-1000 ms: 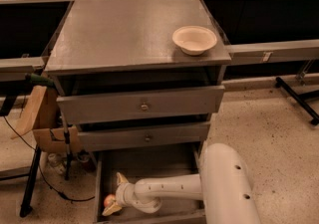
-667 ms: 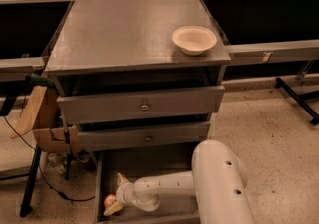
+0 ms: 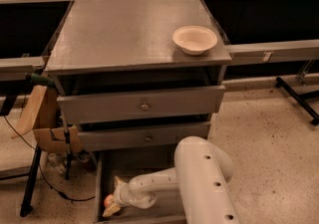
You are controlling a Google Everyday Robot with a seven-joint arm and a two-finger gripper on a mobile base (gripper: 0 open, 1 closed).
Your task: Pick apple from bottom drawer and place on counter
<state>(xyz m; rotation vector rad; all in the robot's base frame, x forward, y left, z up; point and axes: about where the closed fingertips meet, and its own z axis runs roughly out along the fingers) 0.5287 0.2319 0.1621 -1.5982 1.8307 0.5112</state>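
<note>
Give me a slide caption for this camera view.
End effector beside the apple in the open bottom drawer; a cream bowl sits on the counter.

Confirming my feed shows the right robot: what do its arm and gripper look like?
The arm is smooth, glossy white, built of rounded tubular links; the thick near link carries a row of small dark round holes. No cables show. The gripper, down in the bottom drawer, is cream-tan.
</note>
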